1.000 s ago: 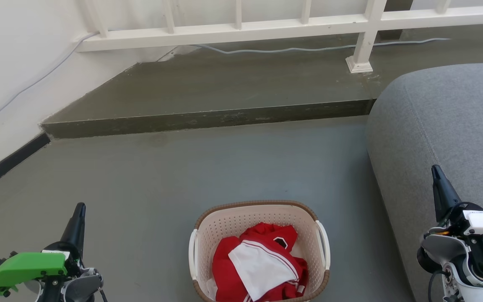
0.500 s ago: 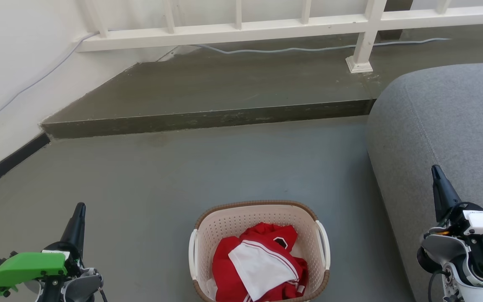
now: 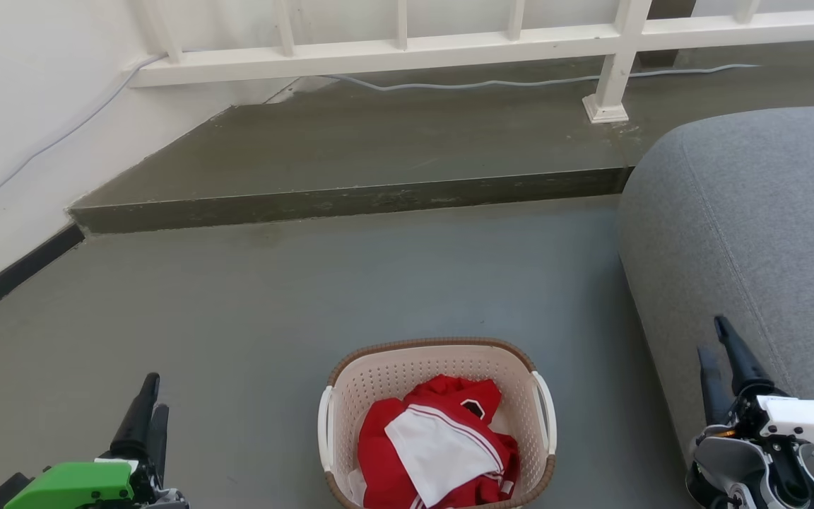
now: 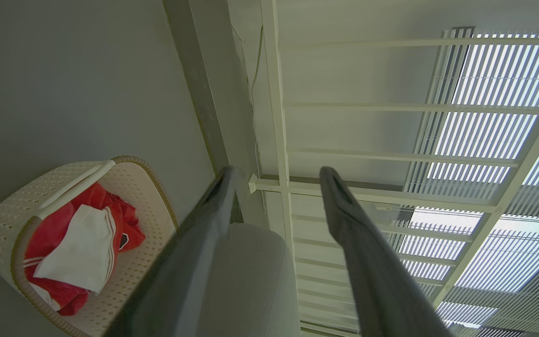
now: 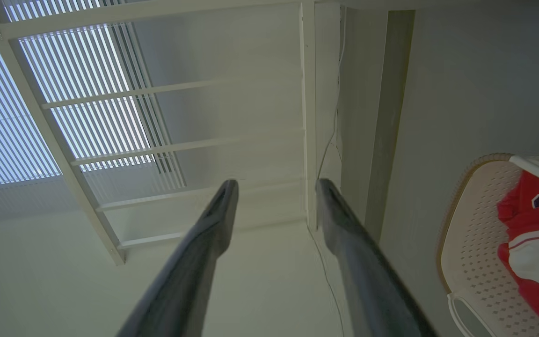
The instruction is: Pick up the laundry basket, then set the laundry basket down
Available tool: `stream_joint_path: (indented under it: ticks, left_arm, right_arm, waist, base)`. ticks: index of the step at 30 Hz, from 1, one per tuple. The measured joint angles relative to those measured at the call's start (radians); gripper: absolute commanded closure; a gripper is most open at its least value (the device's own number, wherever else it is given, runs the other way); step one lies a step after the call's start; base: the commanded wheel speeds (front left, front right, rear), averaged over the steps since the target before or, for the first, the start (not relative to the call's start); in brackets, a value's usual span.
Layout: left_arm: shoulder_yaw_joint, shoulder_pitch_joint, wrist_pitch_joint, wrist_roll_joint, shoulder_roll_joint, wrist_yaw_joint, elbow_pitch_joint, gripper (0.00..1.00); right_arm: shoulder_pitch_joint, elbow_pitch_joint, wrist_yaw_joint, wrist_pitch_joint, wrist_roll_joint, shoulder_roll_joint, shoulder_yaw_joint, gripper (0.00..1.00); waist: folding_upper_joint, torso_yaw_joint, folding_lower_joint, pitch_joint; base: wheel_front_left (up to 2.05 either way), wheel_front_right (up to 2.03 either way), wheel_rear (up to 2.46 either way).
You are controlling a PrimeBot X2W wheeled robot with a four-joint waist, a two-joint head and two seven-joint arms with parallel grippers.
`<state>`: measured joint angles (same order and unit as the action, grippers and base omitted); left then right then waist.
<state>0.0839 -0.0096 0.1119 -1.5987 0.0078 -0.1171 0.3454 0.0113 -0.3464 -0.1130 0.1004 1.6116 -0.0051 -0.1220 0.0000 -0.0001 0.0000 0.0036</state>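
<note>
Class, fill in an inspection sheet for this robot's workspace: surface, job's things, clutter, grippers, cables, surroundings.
Surface: grey floor, bare around the basket; raised step behind.
Job's things: laundry basket stands on the floor, untouched, with red and white clothes inside.
Clutter: nothing seen.
Grippers: left gripper and right gripper both open, empty, either side of the basket and apart from it.
Cables: grey cable lies along the step under the railing.
Surroundings: white railing, grey sofa on the right, white wall on the left.
</note>
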Motion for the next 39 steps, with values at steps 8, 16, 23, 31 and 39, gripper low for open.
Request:
stream_joint_path:
  ticks: [8,16,23,31,39]
  left_arm:
    - [-0.017,0.000,-0.026,0.000,0.000,0.000,-0.016,0.00]
    - [-0.031,-0.002,-0.053,0.018,0.001,0.000,-0.038,0.00]
    - [-0.053,-0.004,-0.078,0.062,0.005,0.000,-0.059,0.00]
    - [-0.087,-0.011,-0.114,0.142,0.017,0.000,-0.077,0.00]
    - [-0.116,-0.014,-0.141,0.253,0.045,0.000,-0.093,0.00]
  right_arm:
    - [0.001,0.019,0.000,-0.017,0.000,-0.002,0.009,0.00]
    - [0.002,0.047,0.000,-0.036,0.000,-0.003,0.033,0.00]
    - [0.007,0.070,0.000,-0.053,-0.022,-0.007,0.051,0.00]
    - [0.019,0.099,0.000,-0.090,-0.114,-0.046,0.106,0.00]
    - [0.023,0.106,0.000,-0.128,-0.217,-0.081,0.164,0.00]
  waist:
    - [0.0000,0.000,0.0000,0.001]
    - [0.0000,0.000,0.0000,0.003]
    - [0.0000,0.000,0.0000,0.005]
    - [0.0000,0.000,0.0000,0.010]
    - [0.0000,0.000,0.0000,0.013]
  base:
    - [0.00,0.00,0.00]
    - [0.00,0.00,0.00]
    - [0.00,0.00,0.00]
    - [0.00,0.00,0.00]
    - [0.00,0.00,0.00]
